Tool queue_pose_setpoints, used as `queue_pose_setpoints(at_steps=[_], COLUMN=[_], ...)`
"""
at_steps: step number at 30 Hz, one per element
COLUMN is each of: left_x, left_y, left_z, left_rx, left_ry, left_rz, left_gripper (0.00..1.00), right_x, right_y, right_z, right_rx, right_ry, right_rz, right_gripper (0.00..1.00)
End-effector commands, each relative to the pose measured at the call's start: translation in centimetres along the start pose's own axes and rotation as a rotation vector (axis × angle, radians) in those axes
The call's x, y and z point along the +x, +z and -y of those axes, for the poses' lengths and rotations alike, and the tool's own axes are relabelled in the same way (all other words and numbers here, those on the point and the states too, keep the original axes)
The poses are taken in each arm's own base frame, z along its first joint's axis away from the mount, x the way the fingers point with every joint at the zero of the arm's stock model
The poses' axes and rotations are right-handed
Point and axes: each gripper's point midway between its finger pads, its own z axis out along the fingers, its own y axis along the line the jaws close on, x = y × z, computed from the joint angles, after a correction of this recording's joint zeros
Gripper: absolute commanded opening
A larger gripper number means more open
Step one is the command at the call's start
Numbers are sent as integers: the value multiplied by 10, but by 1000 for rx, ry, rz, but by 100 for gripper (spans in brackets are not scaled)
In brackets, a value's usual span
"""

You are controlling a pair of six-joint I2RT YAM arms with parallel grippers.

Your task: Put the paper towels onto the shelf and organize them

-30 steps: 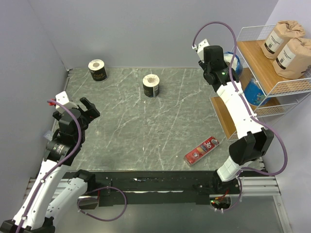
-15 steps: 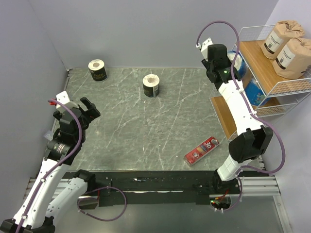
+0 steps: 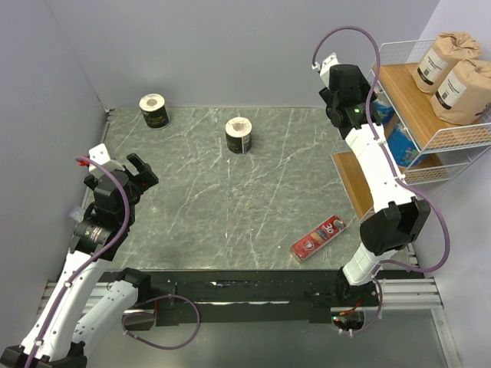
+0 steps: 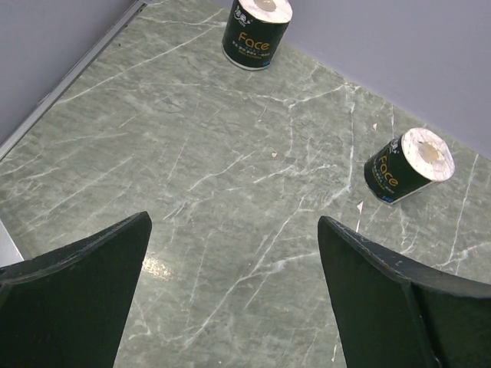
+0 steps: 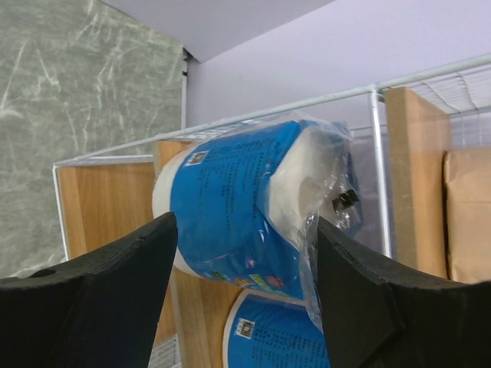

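Note:
Two black paper towels with white tops stand at the back of the table (image 3: 156, 110) (image 3: 239, 135), also seen from the left wrist (image 4: 257, 31) (image 4: 409, 165). Two brown paper bags (image 3: 441, 57) (image 3: 460, 92) sit on the top tier of the shelf (image 3: 414, 107). A blue paper towel (image 5: 238, 207) lies tilted on the middle tier, leaning over a second blue one (image 5: 276, 337). My right gripper (image 5: 245, 221) is open, its fingers on either side of the upper blue roll. My left gripper (image 4: 234, 284) hangs open and empty above the table's left part.
A flat red box (image 3: 318, 238) lies on the table near the right arm's base. The shelf's white wire frame (image 5: 376, 138) rises just beyond the right fingers. Grey walls close the table at the back and left.
The right gripper has pushed farther into the shelf with the blue roll and its jaws have spread wider. The left arm has not moved.

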Motion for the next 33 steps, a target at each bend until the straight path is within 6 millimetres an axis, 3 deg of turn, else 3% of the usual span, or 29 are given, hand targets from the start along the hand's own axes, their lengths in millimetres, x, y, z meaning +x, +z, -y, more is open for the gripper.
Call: queue_pose_setpoints(at_steps=[1,7,15,19,25,33], left_x=[-5,-5,-5,-5,-6,-6], left_y=[-2,-2,-3,-3,-3,-4], left_z=[5,6,6,5,7,8], left_rx=[32,36,38,37,44,52], left_ry=[-2,-3,-4,-3,-5,-5], left_rz=[19,18,19,21,20,20], left_gripper=[96,97,96,96,96,97], right_x=[-18,-30,-46,-49,-36,-11], right_y=[-19,-38,-49,-42,-20,3], right_z=[37,37,28,14,-11,-16], right_rx=[94,100,130,106,76,71], right_ry=[70,74,25,6,-35,-32], right_rz=[55,104,134,145,102,23], right_gripper=[75,75,75,66,52,43])
